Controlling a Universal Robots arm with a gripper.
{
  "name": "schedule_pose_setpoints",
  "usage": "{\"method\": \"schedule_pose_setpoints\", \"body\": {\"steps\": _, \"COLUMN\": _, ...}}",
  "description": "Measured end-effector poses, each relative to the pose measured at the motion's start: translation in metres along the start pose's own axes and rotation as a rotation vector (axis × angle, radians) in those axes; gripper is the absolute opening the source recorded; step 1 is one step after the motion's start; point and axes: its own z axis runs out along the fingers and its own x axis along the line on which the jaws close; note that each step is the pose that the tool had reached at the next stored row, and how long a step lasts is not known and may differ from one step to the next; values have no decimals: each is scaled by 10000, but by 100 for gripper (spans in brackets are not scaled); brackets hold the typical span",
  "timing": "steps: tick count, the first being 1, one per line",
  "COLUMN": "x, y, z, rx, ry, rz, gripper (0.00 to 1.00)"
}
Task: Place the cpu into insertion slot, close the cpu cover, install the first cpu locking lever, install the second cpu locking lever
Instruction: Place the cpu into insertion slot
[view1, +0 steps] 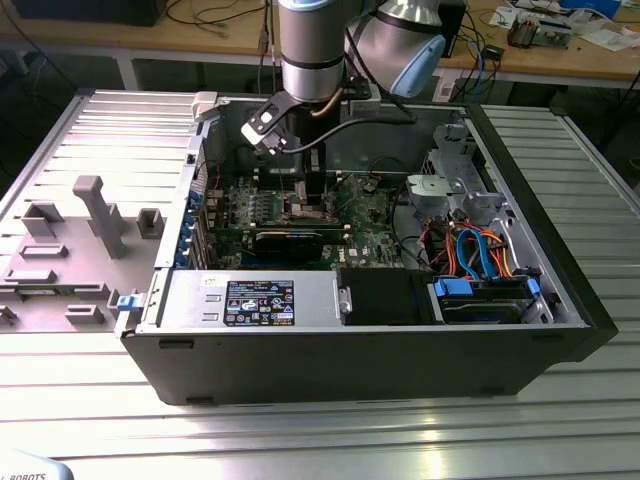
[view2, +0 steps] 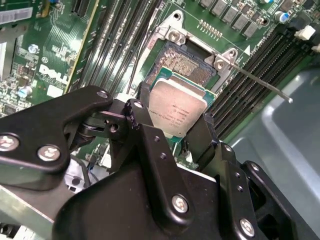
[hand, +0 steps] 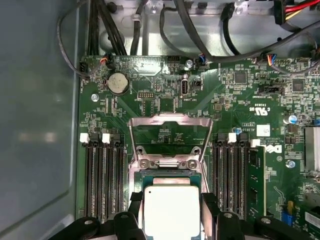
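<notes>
My gripper (view2: 176, 107) is shut on the cpu (view2: 177, 112), a flat square chip with a silver metal top, held by two opposite edges between black fingers (view2: 145, 97). It hovers slightly tilted over the near part of the insertion slot (view2: 187, 62), whose dark pin field shows beyond the chip. In the first wrist view the cpu (hand: 171, 212) sits between the gripper (hand: 171, 200) fingers just below the cpu cover (hand: 169, 122), which stands swung open. A thin locking lever (view2: 260, 82) sticks out sideways, unlatched. In the exterior view the gripper (view1: 312, 195) reaches down into the open computer case.
Rows of long black memory slots (hand: 102, 180) flank the socket on both sides. Black cables (hand: 200, 30) hang over the board's far edge near the grey case wall (hand: 35, 125). A black expansion card (view1: 290, 242) and a drive bay (view1: 480, 260) with blue and orange cables stand nearby.
</notes>
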Motion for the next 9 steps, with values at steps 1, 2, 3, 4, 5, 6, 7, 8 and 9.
{"method": "schedule_pose_setpoints", "body": {"steps": 1, "x": 0, "y": -15, "z": 44, "rx": 0, "ry": 1, "rz": -1, "gripper": 54}}
{"method": "schedule_pose_setpoints", "body": {"steps": 2, "x": 0, "y": -22, "z": 63, "rx": 0, "ry": 0, "rz": 0, "gripper": 54}}
{"method": "schedule_pose_setpoints", "body": {"steps": 3, "x": 1, "y": -31, "z": 93, "rx": -1, "ry": 1, "rz": 2, "gripper": 54}}
{"method": "schedule_pose_setpoints", "body": {"steps": 4, "x": 1, "y": -35, "z": 112, "rx": 0, "ry": 0, "rz": 3, "gripper": 54}}
{"method": "schedule_pose_setpoints", "body": {"steps": 5, "x": 1, "y": -39, "z": 127, "rx": 0, "ry": -1, "rz": 4, "gripper": 54}}
{"method": "schedule_pose_setpoints", "body": {"steps": 6, "x": 1, "y": -48, "z": 152, "rx": 0, "ry": -1, "rz": 10, "gripper": 54}}
{"method": "schedule_pose_setpoints", "body": {"steps": 7, "x": 1, "y": -52, "z": 167, "rx": 1, "ry": -1, "rz": 20, "gripper": 54}}
{"method": "schedule_pose_setpoints", "body": {"steps": 8, "x": 1, "y": -53, "z": 177, "rx": 0, "ry": -1, "rz": 34, "gripper": 54}}
{"method": "schedule_pose_setpoints", "body": {"steps": 9, "x": 1, "y": -53, "z": 185, "rx": 1, "ry": -3, "rz": 46, "gripper": 54}}
